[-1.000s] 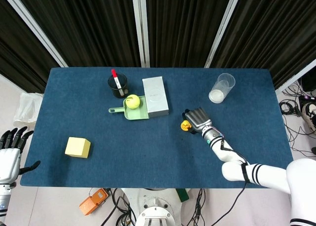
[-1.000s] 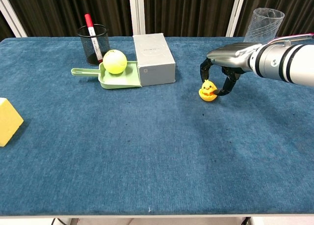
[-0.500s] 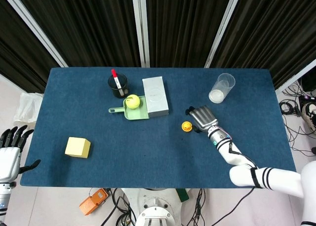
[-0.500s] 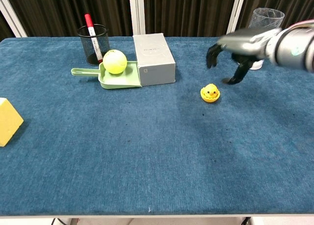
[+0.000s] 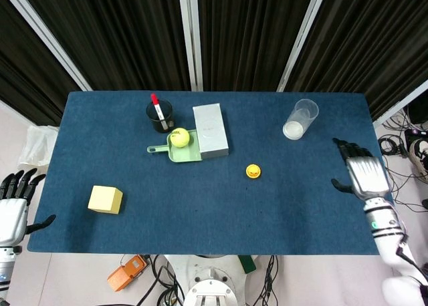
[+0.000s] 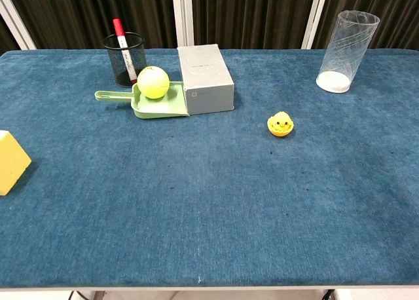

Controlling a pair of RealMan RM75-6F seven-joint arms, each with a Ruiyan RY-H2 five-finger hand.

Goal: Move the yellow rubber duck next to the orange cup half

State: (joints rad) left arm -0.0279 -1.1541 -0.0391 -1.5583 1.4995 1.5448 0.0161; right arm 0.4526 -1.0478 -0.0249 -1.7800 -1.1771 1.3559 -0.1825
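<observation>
The right hand has pulled away from the duck and now sits back over the table's right edge, out of the chest view altogether. The duck stands alone and upright on the blue cloth, right of the grey box and well apart from the clear cup.

The duck seems to sit in or on a small orange base, which may be the cup half, though the pictures do not settle whether the two are touching or one piece. If that is the cup half, the placement looks finished and the hand's retreat fits a release.

The right hand holds nothing; its fingers are spread and straight, touching no object. The left hand hangs off the table's left side, fingers apart and empty, near the yellow block but not over it.

A tennis ball rests in the green scoop against the box.
</observation>
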